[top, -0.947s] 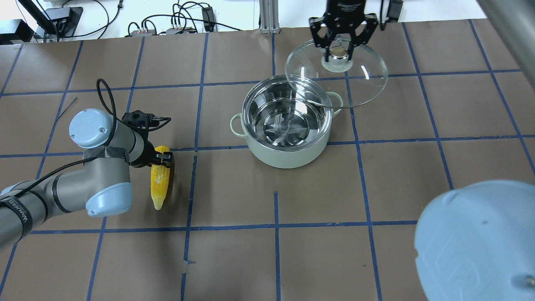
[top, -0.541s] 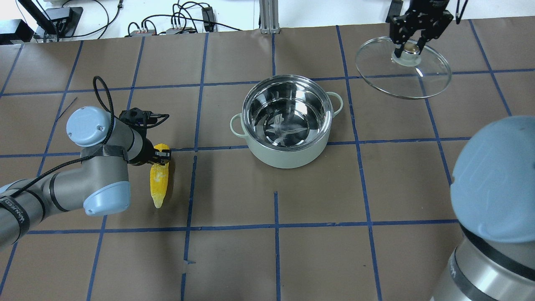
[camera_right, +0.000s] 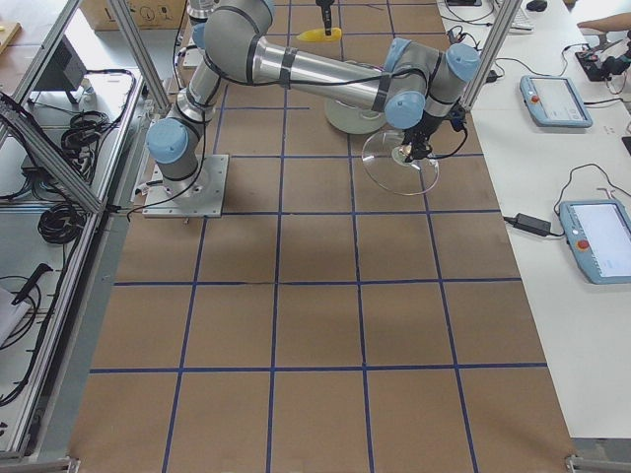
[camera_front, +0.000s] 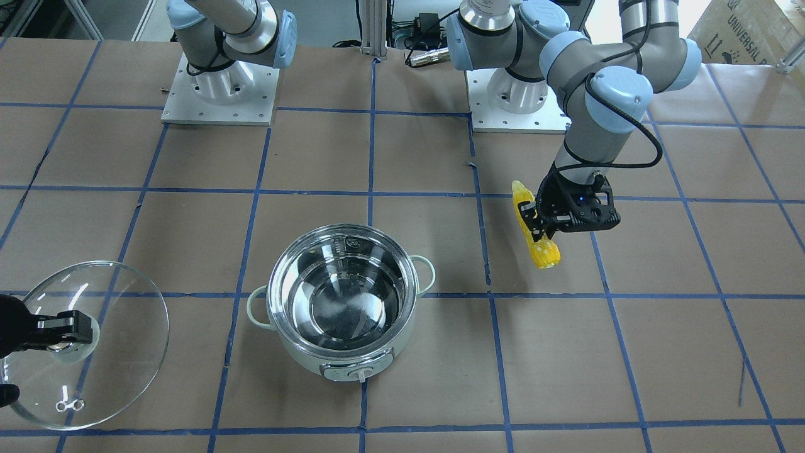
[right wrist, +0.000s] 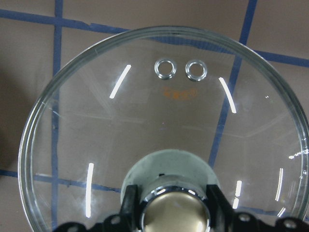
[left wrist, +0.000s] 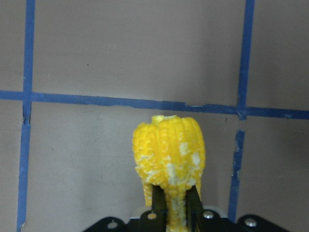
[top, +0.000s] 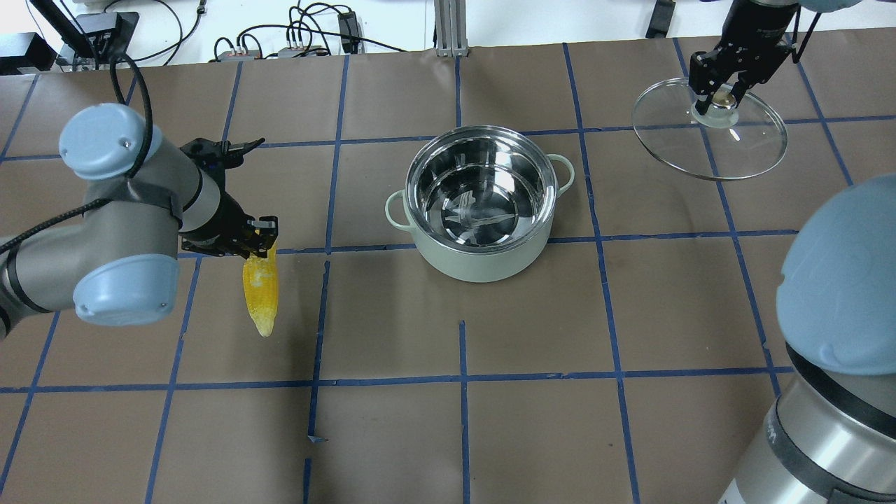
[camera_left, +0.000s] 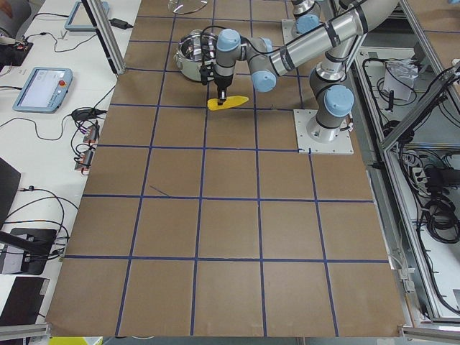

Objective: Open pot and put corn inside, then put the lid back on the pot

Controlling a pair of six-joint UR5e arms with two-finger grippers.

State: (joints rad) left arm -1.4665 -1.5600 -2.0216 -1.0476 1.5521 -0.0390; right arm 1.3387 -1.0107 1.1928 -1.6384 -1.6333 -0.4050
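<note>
The pot (top: 483,264) stands open at the table's middle, its steel inside bare; it also shows in the front view (camera_front: 302,360). My left gripper (top: 260,238) is shut on the thick end of the corn (top: 260,297), left of the pot. It holds the corn well above the paper with the tapered end pointing toward the robot. The left wrist view shows the corn (left wrist: 169,154) between the fingers. My right gripper (top: 721,98) is shut on the knob of the lid (top: 700,150). It holds the lid to the pot's right, well above the table. The right wrist view shows the lid (right wrist: 145,125).
Brown paper with a blue tape grid covers the table. Cables and boxes (top: 294,35) lie beyond the far edge. Both arm bases (camera_front: 220,88) (camera_front: 522,94) stand at the robot's side. My right arm's elbow (top: 840,280) looms large at the overhead view's right.
My right gripper carried the lid from over the pot's rim out to the right and lower. My left arm rose with the corn, which shifted slightly left and away from the robot.
</note>
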